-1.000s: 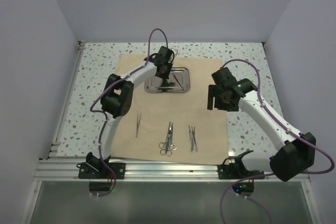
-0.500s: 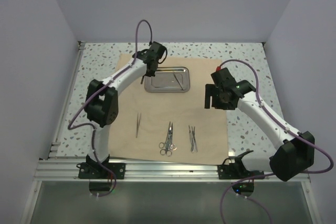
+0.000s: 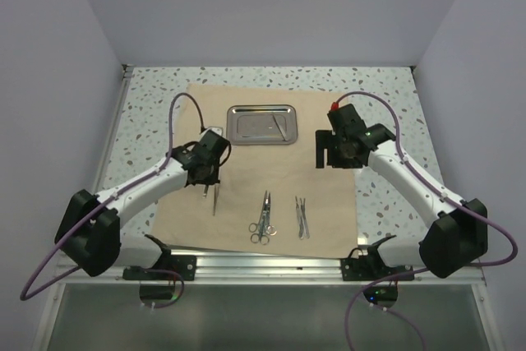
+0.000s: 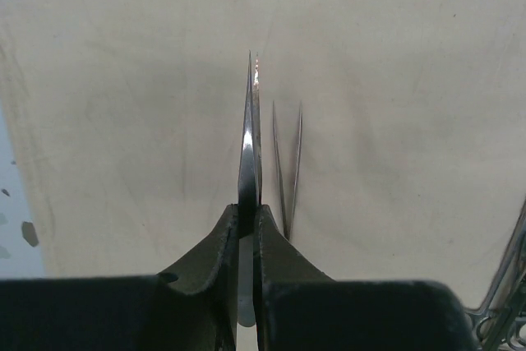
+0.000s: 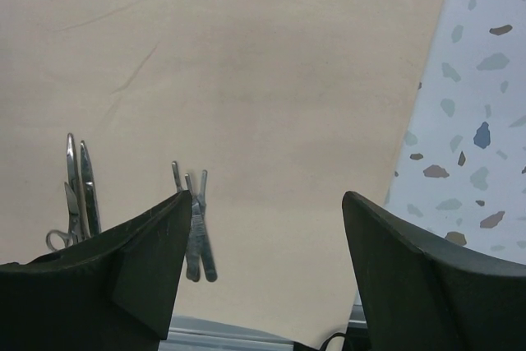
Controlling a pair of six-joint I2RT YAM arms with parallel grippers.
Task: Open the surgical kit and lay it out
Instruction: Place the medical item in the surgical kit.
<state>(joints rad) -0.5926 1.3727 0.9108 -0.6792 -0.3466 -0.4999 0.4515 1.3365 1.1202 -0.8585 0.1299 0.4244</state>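
The tan cloth wrap [image 3: 246,170] is spread flat on the speckled surface [image 3: 148,104]. The steel tray [image 3: 261,124] is set on the cloth close to its far edge, about midway along it. A slim pointed instrument [image 4: 249,133] is gripped between the clenched fingers of the left tool [image 3: 205,180], over the left part of the cloth. Whether its tip is touching the cloth cannot be told. Just beside it, tweezers [image 3: 214,200] are laid flat. Scissors [image 3: 262,219] and forceps [image 3: 302,218] are laid bunched together, towards the cloth's near edge. The right tool [image 3: 327,154] is held released, its fingers spread wide, over the cloth near its right edge.
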